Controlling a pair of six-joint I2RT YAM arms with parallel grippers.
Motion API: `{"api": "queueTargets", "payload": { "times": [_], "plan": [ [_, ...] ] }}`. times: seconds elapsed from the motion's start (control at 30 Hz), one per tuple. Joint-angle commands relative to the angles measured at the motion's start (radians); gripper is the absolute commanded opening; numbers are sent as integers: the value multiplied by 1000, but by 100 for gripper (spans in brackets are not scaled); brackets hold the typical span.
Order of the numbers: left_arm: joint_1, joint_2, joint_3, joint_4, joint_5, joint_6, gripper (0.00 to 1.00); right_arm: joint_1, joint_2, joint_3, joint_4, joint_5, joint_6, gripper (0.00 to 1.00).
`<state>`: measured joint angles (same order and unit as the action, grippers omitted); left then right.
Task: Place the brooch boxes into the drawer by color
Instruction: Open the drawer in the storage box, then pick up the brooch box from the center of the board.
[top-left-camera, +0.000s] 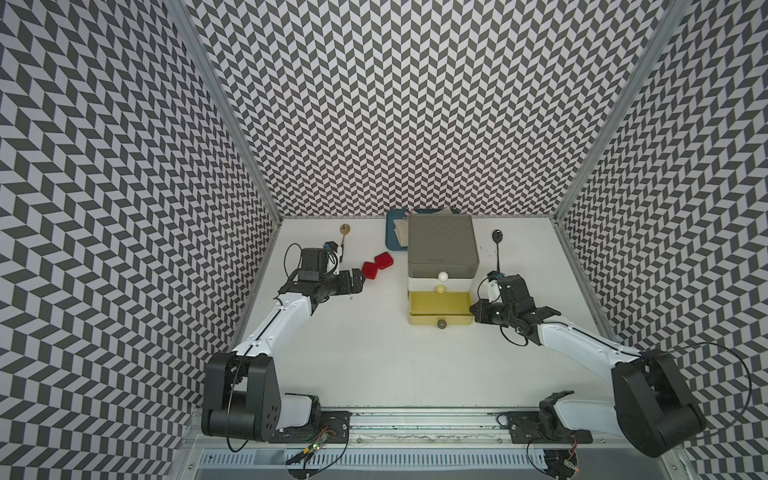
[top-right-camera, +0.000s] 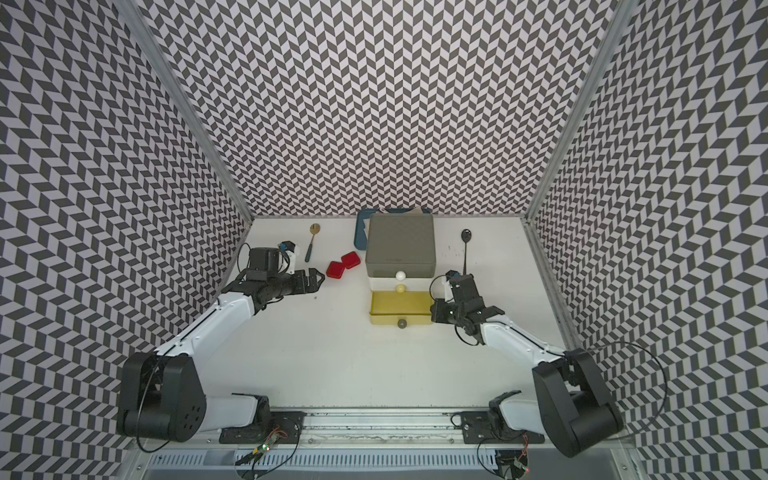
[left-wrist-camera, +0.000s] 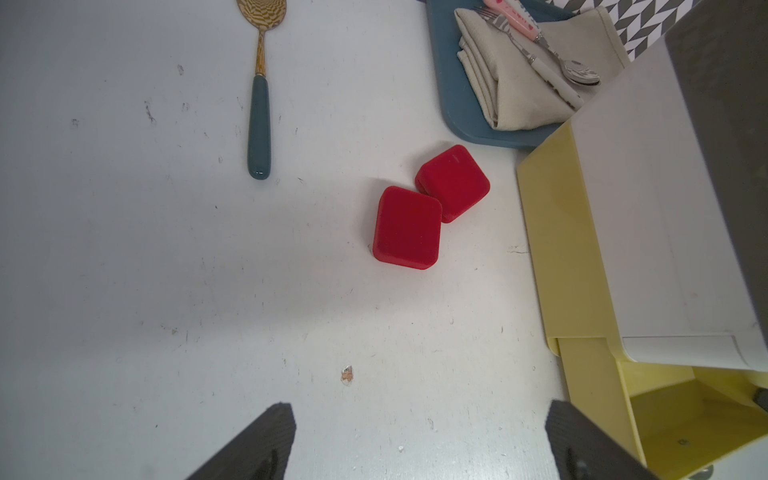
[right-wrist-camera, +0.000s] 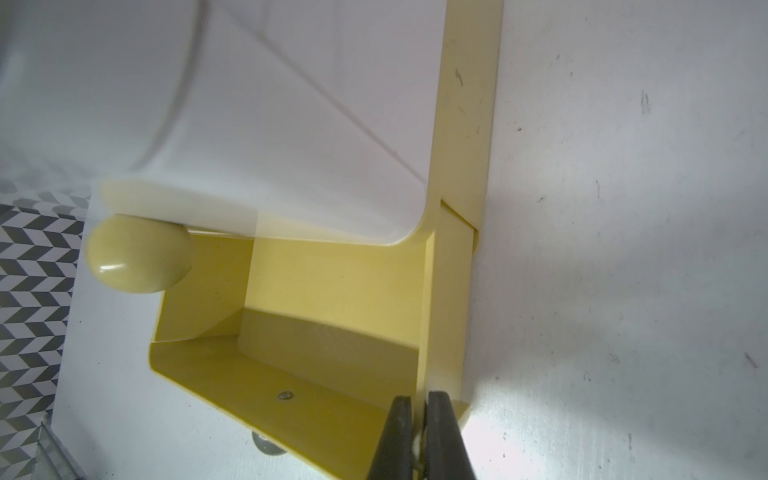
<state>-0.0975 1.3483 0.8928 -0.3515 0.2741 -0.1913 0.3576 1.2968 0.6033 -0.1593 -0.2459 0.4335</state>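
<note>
Red brooch boxes (left-wrist-camera: 407, 227) sit touching, corner against side, on the desk (left-wrist-camera: 166, 291), toward its back edge, just beside the drawer chest (top-left-camera: 441, 245) on the left arm's side. Left gripper (top-left-camera: 360, 279) hovers right by them, jaws spread wide, gripping nothing. Over to the right gripper (right-wrist-camera: 420, 415): jaws pinched tight on the side wall of the pulled-out yellow bottom drawer (right-wrist-camera: 332, 291).

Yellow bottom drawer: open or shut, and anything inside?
Open and empty. The yellow drawer sticks out beyond the white tier, and its bare floor shows in both top views.
</note>
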Motion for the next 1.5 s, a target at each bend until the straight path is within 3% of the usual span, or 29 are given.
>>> {"api": "queueTargets", "payload": {
  "times": [0.0,0.37,0.6,0.67,0.8,0.9,1.2,1.47],
  "plan": [
    [4,-8,9,-19,-13,17,100,7,-50,-22,-6,1,11,0],
    [4,24,11,-16,11,-6,100,61,-177,-73,-57,17,56,0],
    [5,50,37,-42,5,-8,100,71,-185,-100,-56,16,63,1],
    [5,62,54,-53,4,-10,100,71,-180,-102,-51,11,61,8],
    [4,121,125,-100,-2,-32,100,76,-182,-84,-46,3,54,41],
    [4,182,189,-136,-5,-37,100,76,-197,-53,-61,18,47,55],
    [-30,388,365,-216,-64,-45,96,75,-286,14,-134,74,27,67],
    [-112,548,518,-270,-165,-24,96,75,-294,-3,-145,43,2,69]
  ]
}}
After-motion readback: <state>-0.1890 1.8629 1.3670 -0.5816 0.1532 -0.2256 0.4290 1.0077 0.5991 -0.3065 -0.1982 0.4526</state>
